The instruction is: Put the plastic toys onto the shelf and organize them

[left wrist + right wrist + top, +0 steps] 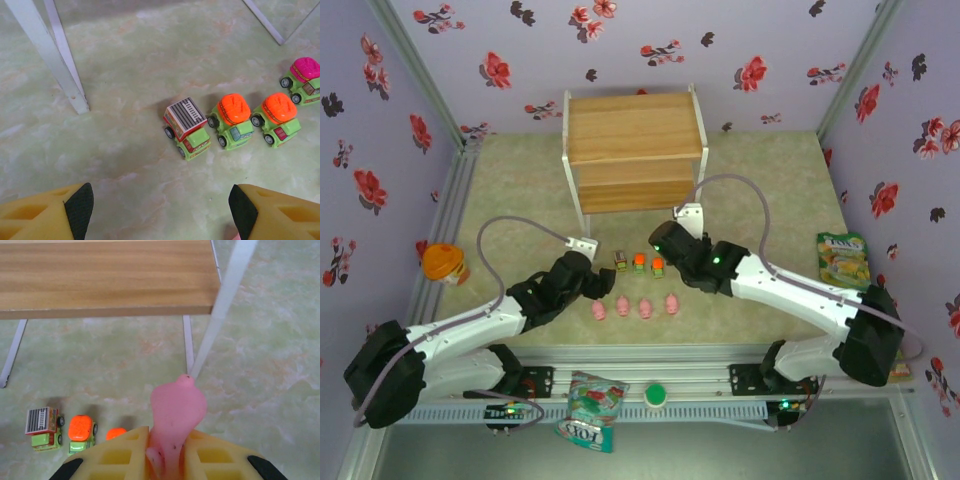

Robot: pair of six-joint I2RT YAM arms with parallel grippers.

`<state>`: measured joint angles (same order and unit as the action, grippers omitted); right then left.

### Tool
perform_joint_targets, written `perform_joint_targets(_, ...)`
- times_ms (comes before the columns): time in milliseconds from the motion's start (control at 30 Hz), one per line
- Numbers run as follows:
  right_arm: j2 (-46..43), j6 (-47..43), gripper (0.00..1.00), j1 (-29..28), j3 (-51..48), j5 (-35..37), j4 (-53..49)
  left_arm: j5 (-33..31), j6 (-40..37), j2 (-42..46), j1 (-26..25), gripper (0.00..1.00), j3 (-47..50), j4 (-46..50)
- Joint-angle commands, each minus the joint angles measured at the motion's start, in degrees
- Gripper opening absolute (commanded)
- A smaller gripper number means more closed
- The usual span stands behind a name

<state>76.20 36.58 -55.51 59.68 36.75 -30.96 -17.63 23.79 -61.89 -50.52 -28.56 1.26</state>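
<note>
two-tier shelf (635, 150), light wood boards on a thin white frame, upright at the far side of the bench (770, 180). four tiny green cars stand upright in a row in front of it: striped-top car (186, 125), orange-top car (231, 120), second orange-top car (277, 117), and pink-top car (302, 80) set a bit apart. four pink pigs (623, 308) in a row just nearer than the cars. fifth pig (177, 412) pinched in the right claw (165, 455), off the bench, in front of the shelf.

Lettering stood on the teal snack bag (590, 410) at the near edge and on the green snack bag (843, 256) at the right; I could read neither.
</note>
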Motion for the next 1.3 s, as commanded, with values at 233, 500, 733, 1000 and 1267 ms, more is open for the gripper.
perform_joint_targets(233,6.74,-7.88,0.21,5.27,7.15,-4.25,4.0,0.77,-1.65,-0.42,-0.76,0.77,-1.9,-0.95)
perform_joint_targets(500,10.09,-10.38,0.21,7.77,10.57,-4.98,5.63,0.71,-1.84,-0.07,-0.8,0.77,-1.81,-0.73)
perform_joint_targets(733,12.5,-10.66,0.21,8.86,10.91,-4.83,8.34,0.67,-1.73,-0.08,-0.72,0.77,-1.85,-0.72)
perform_joint_targets(1000,13.18,-10.5,0.21,9.48,10.95,-3.32,11.07,0.69,-1.78,0.63,-0.78,0.78,-1.68,-0.55)
perform_joint_targets(1267,13.27,-9.42,0.21,10.57,11.04,-2.43,11.81,0.67,-1.73,0.47,-0.86,0.78,-1.74,-0.55)
